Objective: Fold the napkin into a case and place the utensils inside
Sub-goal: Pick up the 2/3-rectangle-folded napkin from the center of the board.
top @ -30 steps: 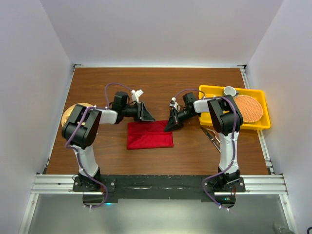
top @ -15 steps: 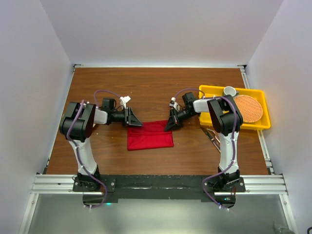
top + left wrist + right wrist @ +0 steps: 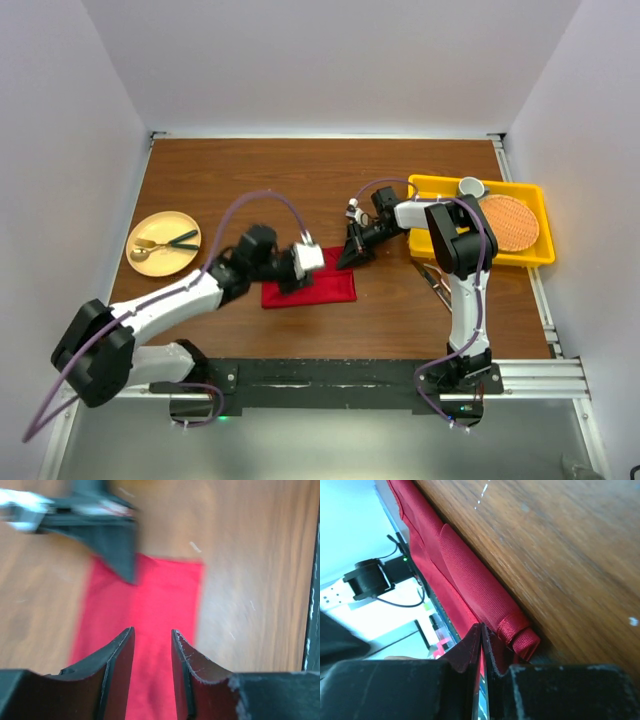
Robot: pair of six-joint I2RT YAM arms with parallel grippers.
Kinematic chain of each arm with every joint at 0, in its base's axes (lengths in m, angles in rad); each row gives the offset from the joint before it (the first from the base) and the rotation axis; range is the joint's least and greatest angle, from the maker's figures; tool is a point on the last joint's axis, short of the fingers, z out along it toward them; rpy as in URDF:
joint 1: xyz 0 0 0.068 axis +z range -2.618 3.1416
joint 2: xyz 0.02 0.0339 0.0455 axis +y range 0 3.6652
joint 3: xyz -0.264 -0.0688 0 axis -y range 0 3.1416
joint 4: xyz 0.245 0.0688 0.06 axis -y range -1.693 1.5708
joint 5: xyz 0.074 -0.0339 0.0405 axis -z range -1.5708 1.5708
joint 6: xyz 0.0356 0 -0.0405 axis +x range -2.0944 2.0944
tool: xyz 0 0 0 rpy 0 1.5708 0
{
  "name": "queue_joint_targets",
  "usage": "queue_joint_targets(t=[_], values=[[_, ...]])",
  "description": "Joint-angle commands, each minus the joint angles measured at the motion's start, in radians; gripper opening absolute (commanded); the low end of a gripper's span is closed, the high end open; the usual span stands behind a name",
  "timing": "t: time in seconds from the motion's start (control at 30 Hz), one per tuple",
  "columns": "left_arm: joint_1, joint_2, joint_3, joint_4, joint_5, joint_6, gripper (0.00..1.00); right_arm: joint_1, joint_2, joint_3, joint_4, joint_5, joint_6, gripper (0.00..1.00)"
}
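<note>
My left claw (image 3: 152, 635) has swung over the napkin (image 3: 165, 595), jaws parted; right claw (image 3: 481, 626) pinches its corner. Beside it, yellow tray (image 3: 440, 183) holds woven mat (image 3: 508, 222) and cup (image 3: 471, 186).

The napkin (image 3: 325, 285) lies on the table (image 3: 300, 180), plate (image 3: 158, 268) left, tray (image 3: 432, 189) right.

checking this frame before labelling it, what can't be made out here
utensils beside the tray: top view, partly behind the right arm; count unclear.
napkin: top view, left end under the left claw.
right claw: right wrist view, its own fingers hide whether it pinches the napkin.
left wrist view: motion blur smears the napkin's edges.
</note>
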Motion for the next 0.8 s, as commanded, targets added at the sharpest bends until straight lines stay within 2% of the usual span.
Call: queue_joint_targets(t=[0.0, 0.17, 0.43, 0.53, 0.63, 0.67, 0.77], values=[[-0.211, 0.0, -0.115, 0.045, -0.331, 0.221, 0.4, 0.008, 0.023, -0.011, 0.016, 0.307, -0.1, 0.09], [-0.382, 0.082, -0.149, 0.14, -0.514, 0.265, 0.41, 0.009, 0.031, 0.002, 0.002, 0.314, -0.112, 0.09], [-0.453, 0.216, -0.16, 0.173, -0.64, 0.313, 0.36, 0.009, 0.037, 0.017, -0.026, 0.327, -0.147, 0.08], [-0.455, 0.25, -0.166, 0.176, -0.66, 0.331, 0.29, 0.009, 0.041, 0.025, -0.035, 0.325, -0.155, 0.08], [-0.455, 0.254, -0.167, 0.171, -0.659, 0.348, 0.17, 0.008, 0.041, 0.028, -0.044, 0.333, -0.166, 0.08], [-0.455, 0.25, -0.163, 0.168, -0.656, 0.35, 0.09, 0.009, 0.041, 0.032, -0.05, 0.333, -0.175, 0.08], [-0.452, 0.23, -0.129, 0.131, -0.631, 0.339, 0.0, 0.009, 0.043, 0.035, -0.059, 0.337, -0.19, 0.08]])
